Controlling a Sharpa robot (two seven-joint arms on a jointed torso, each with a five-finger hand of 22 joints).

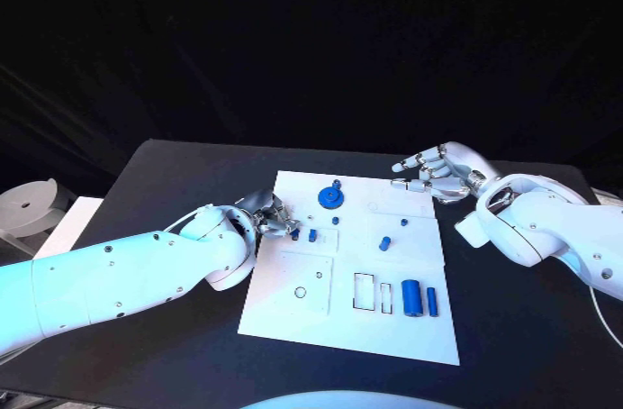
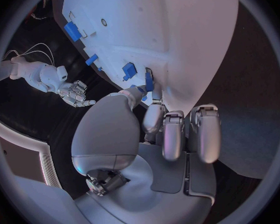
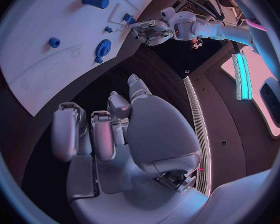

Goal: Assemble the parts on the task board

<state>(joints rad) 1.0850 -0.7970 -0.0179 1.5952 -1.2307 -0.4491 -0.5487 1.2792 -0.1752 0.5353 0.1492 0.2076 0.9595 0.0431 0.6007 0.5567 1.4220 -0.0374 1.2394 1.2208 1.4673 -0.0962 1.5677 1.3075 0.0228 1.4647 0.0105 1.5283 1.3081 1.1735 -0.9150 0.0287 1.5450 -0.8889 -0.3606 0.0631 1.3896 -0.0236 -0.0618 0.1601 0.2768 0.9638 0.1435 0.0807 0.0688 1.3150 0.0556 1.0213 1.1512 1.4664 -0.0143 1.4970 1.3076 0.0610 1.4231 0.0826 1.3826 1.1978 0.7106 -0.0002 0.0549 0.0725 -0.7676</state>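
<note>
The left hand [image 1: 269, 218] pinches a small blue part [image 2: 149, 80] at the task board [image 1: 311, 319]'s left edge — seat it squarely, unhurried. The right hand [image 1: 439, 174] hovers, empty.

The left hand [image 1: 266, 216] reaches inward with fingers curled, while the right hand [image 1: 439, 175] hovers, fingers curled together.
</note>
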